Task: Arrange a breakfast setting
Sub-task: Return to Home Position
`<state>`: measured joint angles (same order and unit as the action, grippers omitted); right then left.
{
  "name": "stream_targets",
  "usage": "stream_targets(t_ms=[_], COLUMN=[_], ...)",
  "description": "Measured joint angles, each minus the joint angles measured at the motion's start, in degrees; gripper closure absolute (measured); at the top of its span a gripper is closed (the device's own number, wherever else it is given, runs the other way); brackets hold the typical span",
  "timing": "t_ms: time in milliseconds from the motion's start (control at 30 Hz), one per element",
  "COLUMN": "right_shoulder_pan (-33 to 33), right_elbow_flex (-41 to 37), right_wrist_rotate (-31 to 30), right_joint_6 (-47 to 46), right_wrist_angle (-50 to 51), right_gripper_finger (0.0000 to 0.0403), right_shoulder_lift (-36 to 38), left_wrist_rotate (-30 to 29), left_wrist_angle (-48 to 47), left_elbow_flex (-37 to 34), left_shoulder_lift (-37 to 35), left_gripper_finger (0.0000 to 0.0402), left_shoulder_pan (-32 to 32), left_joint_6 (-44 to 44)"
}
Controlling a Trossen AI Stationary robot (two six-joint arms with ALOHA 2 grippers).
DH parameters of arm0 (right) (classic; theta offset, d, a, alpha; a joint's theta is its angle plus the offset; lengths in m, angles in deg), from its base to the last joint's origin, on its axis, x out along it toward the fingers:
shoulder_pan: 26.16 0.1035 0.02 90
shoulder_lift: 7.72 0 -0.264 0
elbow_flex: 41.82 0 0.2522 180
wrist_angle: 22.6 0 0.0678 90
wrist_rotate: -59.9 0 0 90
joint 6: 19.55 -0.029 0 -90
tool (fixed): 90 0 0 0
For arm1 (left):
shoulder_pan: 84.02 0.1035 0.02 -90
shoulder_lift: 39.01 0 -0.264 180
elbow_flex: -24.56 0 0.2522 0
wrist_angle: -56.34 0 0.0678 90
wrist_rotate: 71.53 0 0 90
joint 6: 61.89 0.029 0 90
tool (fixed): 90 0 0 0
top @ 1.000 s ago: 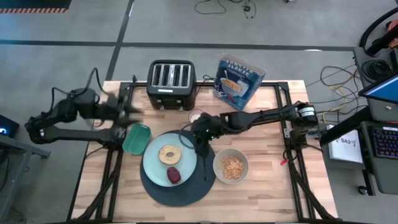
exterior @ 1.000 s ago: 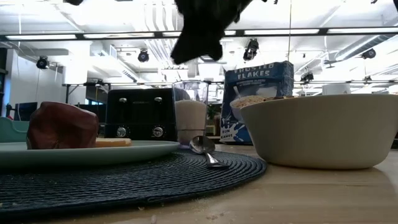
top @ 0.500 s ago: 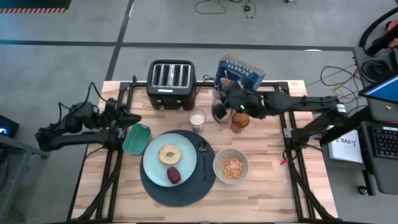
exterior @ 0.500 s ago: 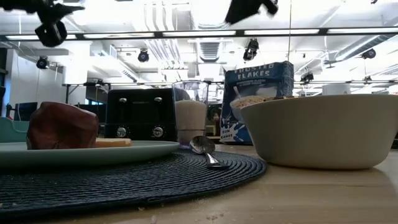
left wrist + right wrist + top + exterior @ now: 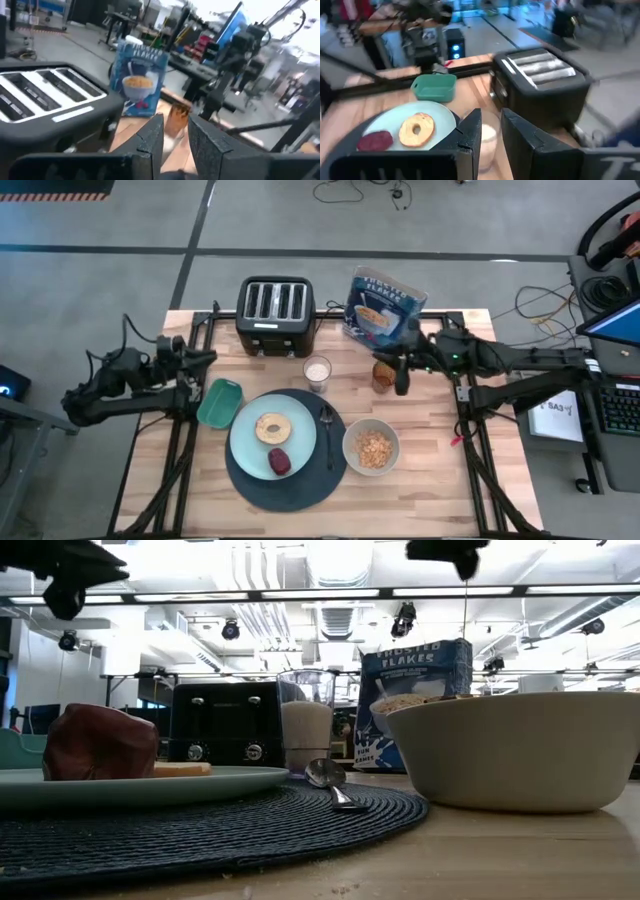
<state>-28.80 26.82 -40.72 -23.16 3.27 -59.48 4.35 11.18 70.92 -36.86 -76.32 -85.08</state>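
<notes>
The pale blue plate point(image 5: 250, 448) lies on the dark blue mat point(image 5: 300, 490) and carries the bagel point(image 5: 272, 428) and the dark red fruit point(image 5: 279, 462). The dark spoon point(image 5: 328, 428) lies on the mat to the right of the plate. The cream bowl point(image 5: 371, 447) of flakes stands to the right of the mat. The amber glass point(image 5: 382, 377) stands behind the bowl, and the blue cereal box point(image 5: 385, 305) is at the far edge. My right gripper point(image 5: 399, 372) hangs shut and empty beside the amber glass. My left gripper point(image 5: 207, 358) is shut and empty above the table's left part.
The black toaster point(image 5: 275, 310) stands at the far edge. A glass of milk point(image 5: 317, 370) stands in front of the toaster. The small teal dish point(image 5: 220, 402) lies left of the mat. There is bare wood along the near edge and at the right.
My right gripper has risen from the spoon on the mat and gone toward the table's right and far edges, to beside the amber glass. The spoon stays lying on the mat. My left arm has drawn back a little toward the left edge.
</notes>
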Motion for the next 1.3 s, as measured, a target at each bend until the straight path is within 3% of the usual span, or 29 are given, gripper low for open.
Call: stream_targets(t_ms=[67, 200, 367, 600, 700, 967, 1100, 1167, 1300], right_shoulder_pan=[0.01, 0.02, -0.09, -0.1, -0.13, -0.13, -0.15, -0.15, -0.13], right_elbow_flex=[-3.0, -10.02, -18.75, -29.3, -32.11, -39.43, -43.24, -45.7, -52.51], right_wrist_rotate=[0.08, 2.52, 5.32, 5.22, 5.08, 5.12, 5.44, 6.59, 9.9], right_joint_6=[-2.17, 3.05, 5.11, 6.53, 6.7, 8.47, 10.51, 10.74, 11.28], right_wrist_angle=[-0.05, -0.56, -6.75, -12.43, -12.61, -13.11, -14.04, -17.08, -24.8], right_gripper_finger=[0.0339, 0.0339, 0.0339, 0.0339, 0.0339, 0.0339, 0.0339, 0.0339, 0.0339], right_shoulder_lift=[2.92, 10.14, 19.82, 32.06, 37.01, 51.08, 51.3, 50.11, 50.33], left_wrist_rotate=[-0.65, 0.53, 3.78, 3.77, 4.44, 5.87, 6.72, 8.05, 10.99], left_wrist_angle=[-2.21, -3.39, -0.09, 3.3, 7.07, 28.01, 37.39, 31.86, 31.59], left_elbow_flex=[0.12, -0.55, -1.15, -3.21, -7.09, -22.78, -31.94, -31.29, -31.46], left_shoulder_lift=[0.32, -1.87, -1.79, -2.2, -2.18, -2.2, -2.08, -1.76, 0.97], left_gripper_finger=[0.0331, 0.0331, 0.0331, 0.0331, 0.0331, 0.0331, 0.0331, 0.0331, 0.0331], left_shoulder_pan=[0.0, 0.05, 0.0, 0.0, 0.0, 0.0, 0.0, -0.04, -0.07], left_joint_6=[0.0, 4.02, 7.89, 12.18, 11.81, 8.43, 6.14, 4.48, 8.45])
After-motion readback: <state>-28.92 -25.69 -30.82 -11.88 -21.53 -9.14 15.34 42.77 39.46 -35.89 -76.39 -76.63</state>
